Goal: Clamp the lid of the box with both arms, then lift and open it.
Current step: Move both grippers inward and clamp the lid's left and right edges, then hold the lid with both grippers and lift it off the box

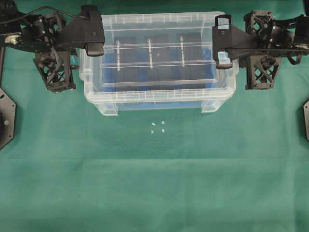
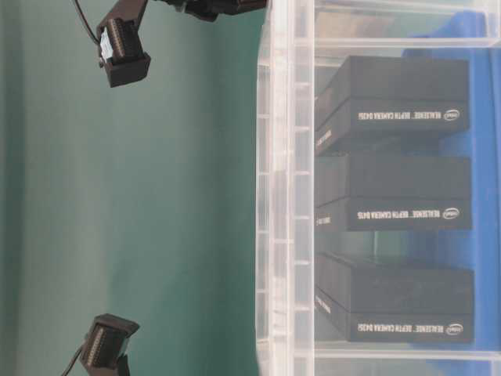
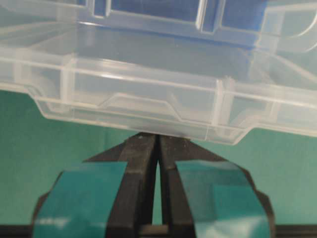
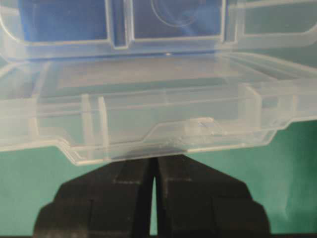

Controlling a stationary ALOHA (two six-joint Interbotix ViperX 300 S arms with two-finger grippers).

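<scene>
The clear lid (image 1: 154, 29) spans between my two grippers and looks raised a little above the box (image 1: 159, 104). The box is a clear tub with a blue liner and three black boxes (image 1: 159, 67) inside. My left gripper (image 1: 95, 47) is shut on the lid's left edge. In the left wrist view its teal-taped jaws (image 3: 157, 136) meet under the lid's side tab (image 3: 148, 119). My right gripper (image 1: 223, 54) is shut on the lid's right edge. In the right wrist view its jaws (image 4: 153, 159) close at the lid's rim (image 4: 163, 144). The table-level view shows the tub wall (image 2: 286, 196) and the black boxes (image 2: 391, 192).
Green cloth covers the table. Small white marks (image 1: 158, 126) lie on it just in front of the box. Black arm base plates sit at the left edge (image 1: 6, 116) and the right edge (image 1: 306, 118).
</scene>
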